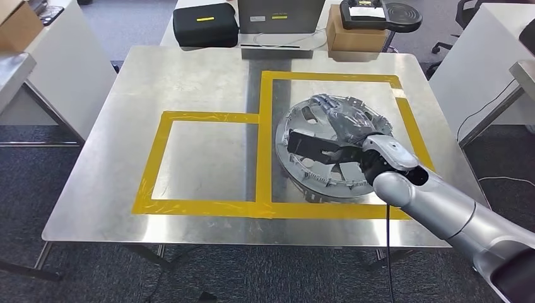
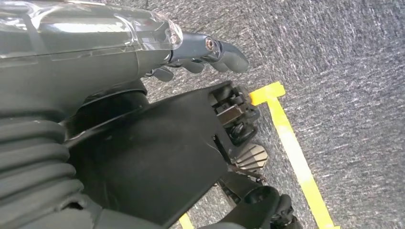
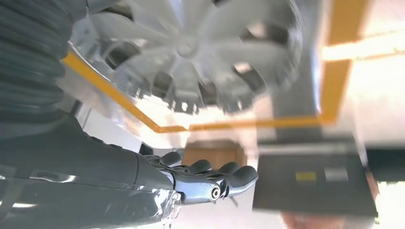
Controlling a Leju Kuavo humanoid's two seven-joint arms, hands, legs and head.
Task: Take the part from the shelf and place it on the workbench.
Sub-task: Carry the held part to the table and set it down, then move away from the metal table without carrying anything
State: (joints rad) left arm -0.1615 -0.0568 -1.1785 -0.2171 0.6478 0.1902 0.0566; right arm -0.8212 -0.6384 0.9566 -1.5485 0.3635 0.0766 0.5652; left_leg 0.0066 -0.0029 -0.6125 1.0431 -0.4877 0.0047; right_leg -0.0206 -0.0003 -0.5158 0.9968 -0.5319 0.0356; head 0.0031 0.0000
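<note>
The part (image 1: pixel 328 148), a round silver wheel-cover-like disc with spokes and cut-outs, lies flat on the metal workbench (image 1: pixel 189 82), inside the larger of two rectangles marked with yellow tape (image 1: pixel 266 139); its near edge is close to the front strip of the tape. The right hand (image 1: pixel 318 146) is above the part, reaching in from the right side, with blue-grey fingers stretched over the far edge of the disc. In the right wrist view the right hand (image 3: pixel 205 179) has its fingers (image 3: pixel 239 175) extended and a little curved, side by side, with nothing between them, and the part (image 3: pixel 191 52) appears apart from them, so this hand is open and holds nothing; whether it touches the disc in the head view I cannot tell. The left hand (image 2: pixel 200 55) hangs over grey carpet (image 2: pixel 344 71) that carries a strip of yellow floor tape (image 2: pixel 291 148); its fingers are loosely bent with nothing in them, and they do not look closed into a fist. Behind the workbench there are a black case (image 1: pixel 205 25), a grey box (image 1: pixel 281 16) and a cardboard box (image 1: pixel 356 35) with a black device (image 1: pixel 378 14) on top of it. White tables (image 1: pixel 57 69) stand at both sides.
</note>
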